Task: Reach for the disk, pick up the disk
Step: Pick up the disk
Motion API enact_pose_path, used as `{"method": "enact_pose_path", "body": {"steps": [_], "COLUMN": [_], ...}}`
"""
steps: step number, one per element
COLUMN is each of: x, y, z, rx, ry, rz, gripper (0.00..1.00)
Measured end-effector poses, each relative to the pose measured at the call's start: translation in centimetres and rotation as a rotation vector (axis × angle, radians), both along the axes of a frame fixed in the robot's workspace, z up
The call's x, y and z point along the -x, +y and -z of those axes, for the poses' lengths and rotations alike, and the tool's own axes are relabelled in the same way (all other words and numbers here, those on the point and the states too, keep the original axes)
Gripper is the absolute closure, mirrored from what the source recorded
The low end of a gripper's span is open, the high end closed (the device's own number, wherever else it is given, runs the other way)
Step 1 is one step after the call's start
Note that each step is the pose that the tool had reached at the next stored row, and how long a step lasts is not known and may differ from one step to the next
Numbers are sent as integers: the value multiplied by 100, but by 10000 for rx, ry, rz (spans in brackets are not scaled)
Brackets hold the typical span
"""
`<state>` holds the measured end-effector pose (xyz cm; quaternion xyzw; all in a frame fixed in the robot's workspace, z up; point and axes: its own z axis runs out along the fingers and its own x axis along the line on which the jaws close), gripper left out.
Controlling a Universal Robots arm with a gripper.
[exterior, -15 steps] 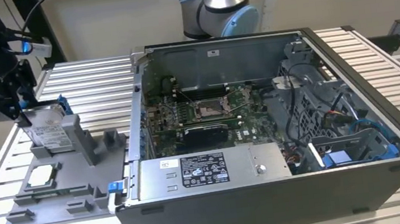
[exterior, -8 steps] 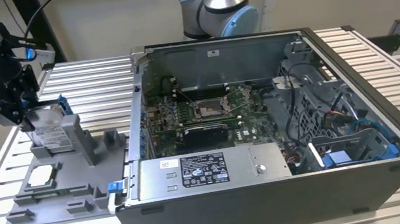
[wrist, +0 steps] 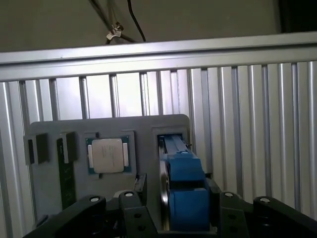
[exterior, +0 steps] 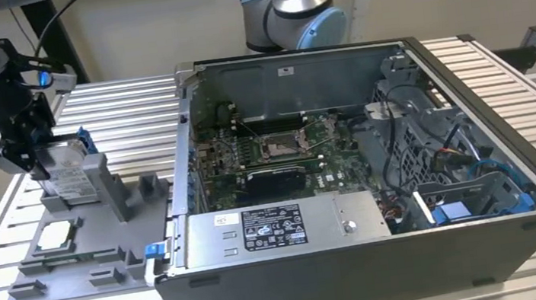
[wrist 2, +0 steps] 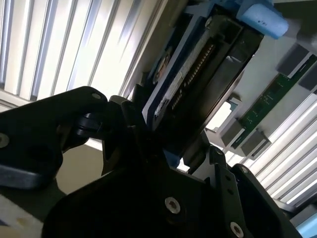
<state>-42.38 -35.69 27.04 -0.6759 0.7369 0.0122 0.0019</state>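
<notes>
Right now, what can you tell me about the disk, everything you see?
The disk is a flat silver metal slab with a white label, framed by a blue plastic bracket. It stands on edge in a slot of the gray holder, on the exterior view's left. The gripper straddles its top; it is not squeezing.

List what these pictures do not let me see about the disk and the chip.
1. Disk, near end: second wrist view, behind the dark tool.
2. Disk's lower edge: exterior view, sunk in the gray holder.
3. Chip markings: exterior view, too small.
</notes>
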Motion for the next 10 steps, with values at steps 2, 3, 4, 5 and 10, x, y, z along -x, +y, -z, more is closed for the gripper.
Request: {"method": "enact_pose_path", "body": {"steps": [2, 3, 4, 5, 10], "x": [0, 0, 0, 0, 0], "y": [0, 0, 0, 0, 0], "z": [21, 32, 44, 56, 110], "rx": [0, 0, 0, 1, 1], "ry": [-1, 0, 1, 0, 2], "rz": [-19, -29, -39, -48, -86], "gripper": [0, 0, 0, 0, 0]}}
